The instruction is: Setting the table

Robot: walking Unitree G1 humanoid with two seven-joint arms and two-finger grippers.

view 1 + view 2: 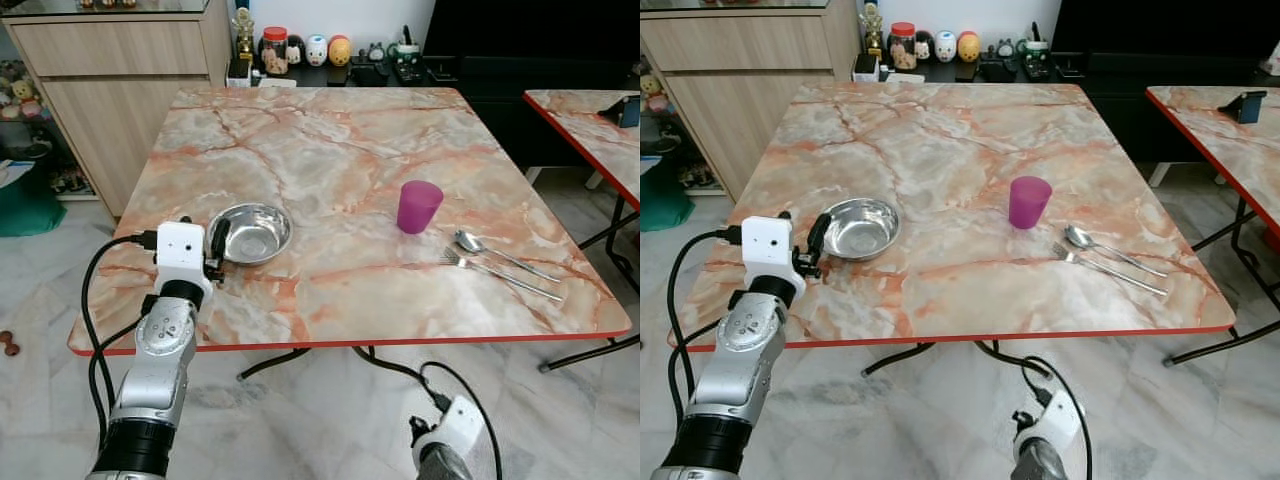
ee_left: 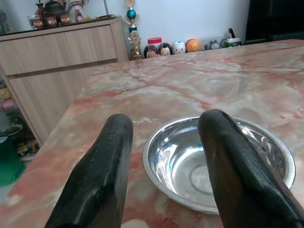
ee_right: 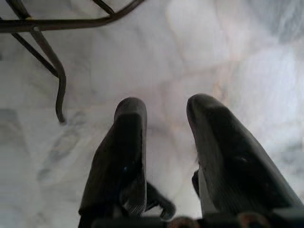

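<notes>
Left gripper is up at table height at the near-left part of the table, fingers spread apart, holding nothing. It points at the left rim of the steel bowl; in the left wrist view one finger sits outside the rim on the tabletop and the other overlaps the bowl. Looks like a rim pinch being lined up; I can't tell if a finger touches the metal yet.

Bowl sits upright and empty at the near-left of the table, probably the first item to be placed for a setting.

Purple cup stands upright right of centre, well apart from the bowl. Just right of it, a spoon and a fork lie side by side, angled toward the near-right corner, handles pointing right. They're grouped near the cup, not yet laid beside the bowl.

Right gripper is moving below table level over the marble floor, fingers apart, empty.

Count: one bowl, one cup, one spoon, one fork. Two grippers.
</notes>
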